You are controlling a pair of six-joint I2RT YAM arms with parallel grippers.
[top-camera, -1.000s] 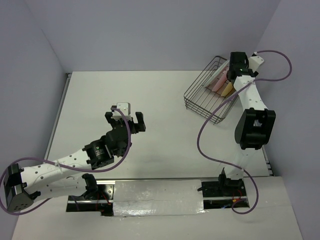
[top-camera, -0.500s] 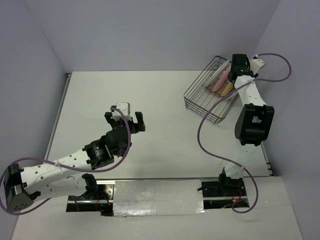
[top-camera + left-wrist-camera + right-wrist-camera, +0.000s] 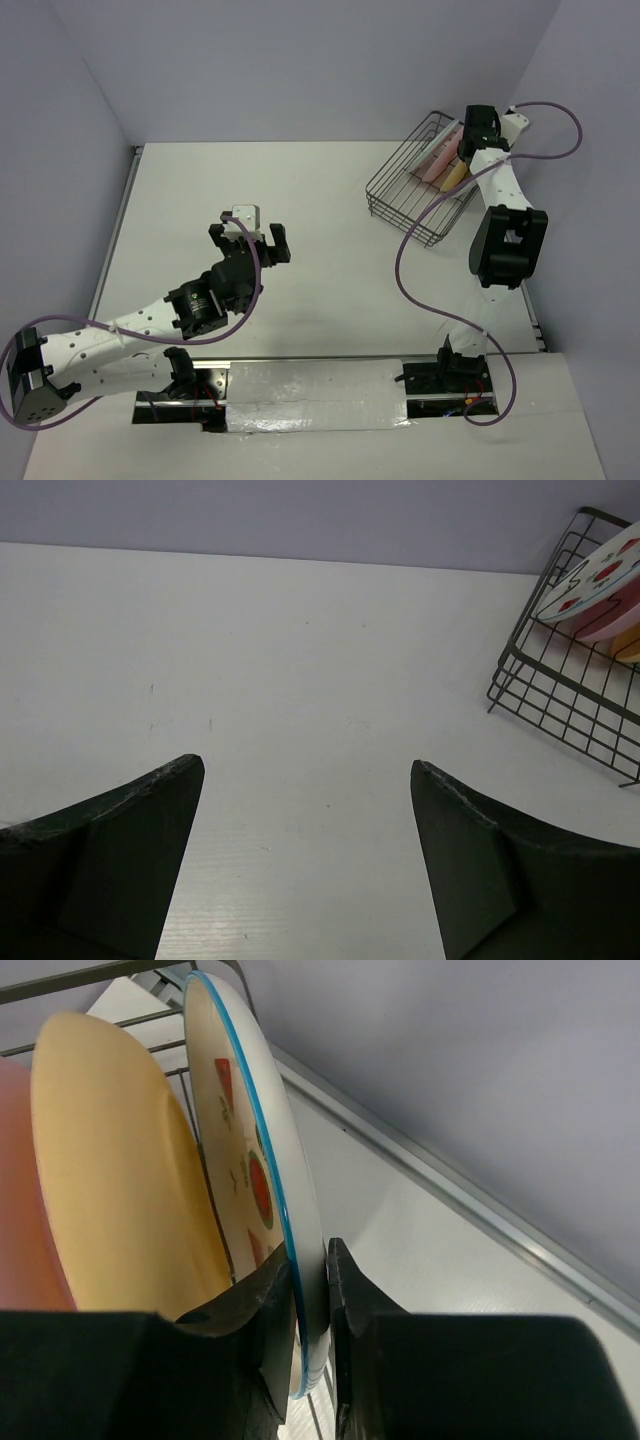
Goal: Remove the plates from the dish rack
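The black wire dish rack (image 3: 415,195) stands at the back right of the table. Four plates stand on edge in it: a pink plate (image 3: 20,1210), a pale yellow-orange plate (image 3: 120,1160) and two white strawberry-print plates (image 3: 255,1150) with blue rims, one at each end of the row. My right gripper (image 3: 308,1270) is shut on the rim of the right-hand strawberry plate, one finger on each face. From above, the right gripper (image 3: 472,135) sits over the rack's far right corner. My left gripper (image 3: 308,765) hangs open over bare table, well left of the rack (image 3: 560,680), holding nothing.
The purple back wall runs just behind the rack. A metal rail (image 3: 470,1200) edges the table close to the right of the held plate. The right arm's purple cable (image 3: 410,250) loops over the table near the rack's front.
My right gripper's jaws have closed onto the right-hand strawberry plate's rim after shifting slightly toward the rack's far corner. The left arm has not moved.
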